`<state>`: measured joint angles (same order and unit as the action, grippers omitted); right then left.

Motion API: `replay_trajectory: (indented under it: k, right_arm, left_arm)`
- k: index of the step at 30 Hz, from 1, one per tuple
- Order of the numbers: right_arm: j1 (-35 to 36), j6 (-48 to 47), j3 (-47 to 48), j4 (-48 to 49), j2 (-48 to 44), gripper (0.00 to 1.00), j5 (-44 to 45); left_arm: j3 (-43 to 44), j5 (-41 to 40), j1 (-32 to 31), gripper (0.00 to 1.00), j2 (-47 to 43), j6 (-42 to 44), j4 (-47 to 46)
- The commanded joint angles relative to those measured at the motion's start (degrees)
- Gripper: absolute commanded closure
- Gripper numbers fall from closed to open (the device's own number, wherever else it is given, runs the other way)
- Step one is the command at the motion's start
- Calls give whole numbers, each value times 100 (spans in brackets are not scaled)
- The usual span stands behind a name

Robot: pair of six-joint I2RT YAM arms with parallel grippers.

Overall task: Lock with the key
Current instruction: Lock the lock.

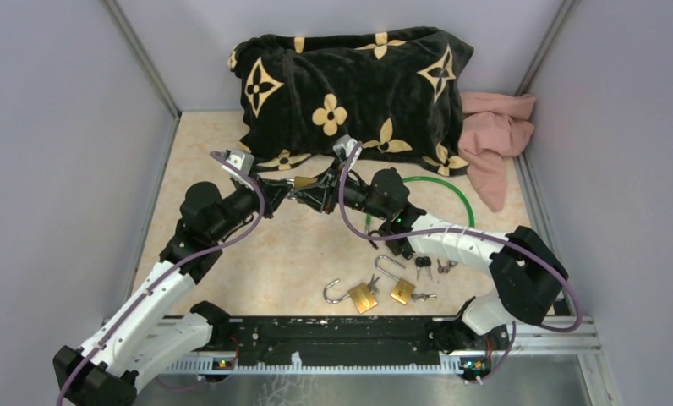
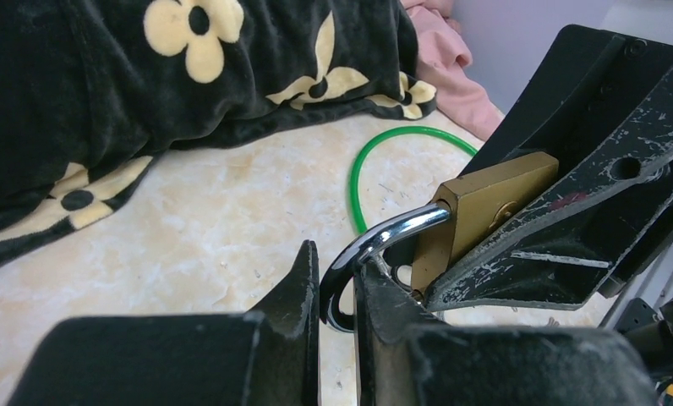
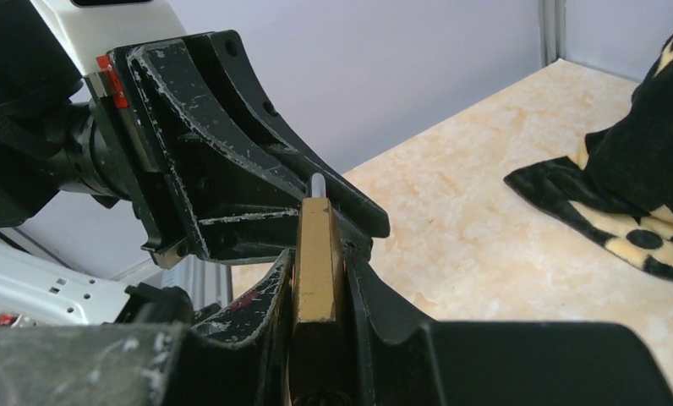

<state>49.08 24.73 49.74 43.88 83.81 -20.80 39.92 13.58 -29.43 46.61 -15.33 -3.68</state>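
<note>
A brass padlock [image 1: 303,183] hangs in the air between my two grippers, above the table's middle. My right gripper [image 3: 318,254] is shut on its brass body [image 3: 317,254], gripping the flat sides. My left gripper [image 2: 337,283] is shut on its steel shackle [image 2: 384,237], which curves out of the body [image 2: 477,207]. The two grippers meet nose to nose in the top view [image 1: 298,191]. Two more brass padlocks, one with its shackle open [image 1: 352,294] and one beside it [image 1: 399,286], lie near the front edge with keys [image 1: 430,266] attached or loose beside them.
A black cushion with cream flowers [image 1: 350,85] lies at the back. A pink cloth [image 1: 494,139] sits at the back right. A green ring [image 1: 439,190] lies on the beige tabletop [image 1: 257,262] right of the grippers. Grey walls close in three sides.
</note>
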Motion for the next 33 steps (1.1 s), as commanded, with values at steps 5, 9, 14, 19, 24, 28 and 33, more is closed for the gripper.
replay_trajectory:
  k: [5, 9, 14, 19, 24, 28, 33]
  right_arm:
    - [261, 70, 888, -206, 911, 100, 271]
    - [202, 158, 850, -97, 894, 100, 220]
    - [162, 36, 613, -429, 358, 100, 19]
    - [115, -227, 219, -943, -398, 100, -739]
    - [60, -427, -298, -1408, -871, 100, -1331]
    - [58, -349, -784, -1191, -1069, 63, -1655]
    - [62, -193, -1319, -919, -956, 29, -2070]
  left_arm:
    - [379, 3923, -1558, 100, 126, -679, -1204]
    - [395, 3952, -1583, 100, 96, -549, -932]
    - [465, 4039, -1197, 100, -154, -98, -60]
    - [476, 4333, -539, 100, -436, 13, 167]
    - [302, 4190, -283, 100, -594, -20, 486]
    - [101, 3698, -232, 100, -609, 162, 1026]
    - [-317, 3301, -193, 100, -633, 276, 1715]
